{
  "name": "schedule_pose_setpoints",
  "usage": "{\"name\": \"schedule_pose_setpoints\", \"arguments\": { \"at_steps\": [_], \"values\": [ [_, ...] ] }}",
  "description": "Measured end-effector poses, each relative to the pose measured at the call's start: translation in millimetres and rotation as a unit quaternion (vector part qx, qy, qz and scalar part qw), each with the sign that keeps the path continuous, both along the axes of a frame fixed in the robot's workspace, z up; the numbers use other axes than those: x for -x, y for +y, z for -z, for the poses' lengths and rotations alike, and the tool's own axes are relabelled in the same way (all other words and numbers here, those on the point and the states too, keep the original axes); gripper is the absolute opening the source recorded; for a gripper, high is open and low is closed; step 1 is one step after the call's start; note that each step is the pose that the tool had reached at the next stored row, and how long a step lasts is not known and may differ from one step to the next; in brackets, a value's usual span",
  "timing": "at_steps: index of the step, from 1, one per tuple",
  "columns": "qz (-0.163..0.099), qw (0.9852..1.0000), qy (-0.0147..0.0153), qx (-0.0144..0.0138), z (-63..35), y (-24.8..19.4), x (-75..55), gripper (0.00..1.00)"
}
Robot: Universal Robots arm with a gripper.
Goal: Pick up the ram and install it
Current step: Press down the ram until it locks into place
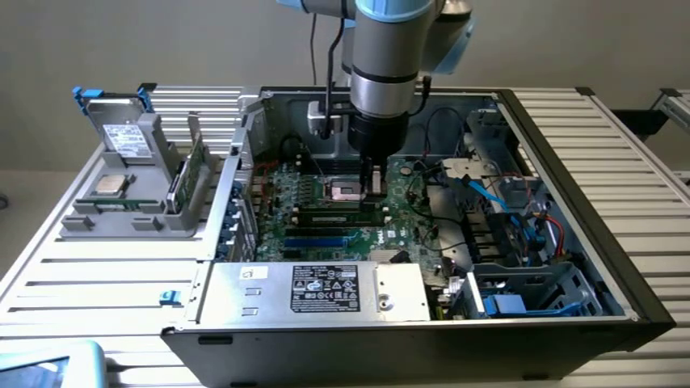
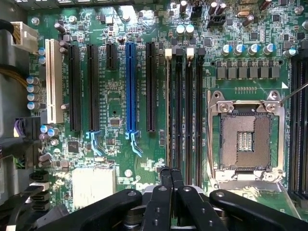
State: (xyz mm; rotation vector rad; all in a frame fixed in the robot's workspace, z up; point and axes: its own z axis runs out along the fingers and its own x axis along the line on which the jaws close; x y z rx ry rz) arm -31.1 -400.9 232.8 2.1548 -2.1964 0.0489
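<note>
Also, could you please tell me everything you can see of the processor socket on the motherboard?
The processor socket is a square silvery metal frame with screws at its corners, lying flat on the green motherboard. It holds no chip: a dark bed of contacts shows, with small parts at its centre. Black memory slots run along both sides. The hand hangs over the slots beside it.

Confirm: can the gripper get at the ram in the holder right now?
Probably not directly. The gripper sits low inside the case, whose wall stands between it and the ram. The ram's top edge is uncovered, though.
</note>
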Motion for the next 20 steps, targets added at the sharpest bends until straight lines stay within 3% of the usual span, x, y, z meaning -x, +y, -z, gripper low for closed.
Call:
{"name": "schedule_pose_setpoints", "arguments": {
  "at_steps": [9, 13, 20],
  "values": [
    [0.0, 1.0, -0.0012, 0.0047, 6.6, 0.0, 0.3, 0.11],
    [0.0, 1.0, -0.0013, 0.0045, 2.2, 0.1, 2.7, 0.11],
    [0.0, 1.0, -0.0014, 0.0048, 0.8, 0.0, 30.8, 0.11]
  ]
}}
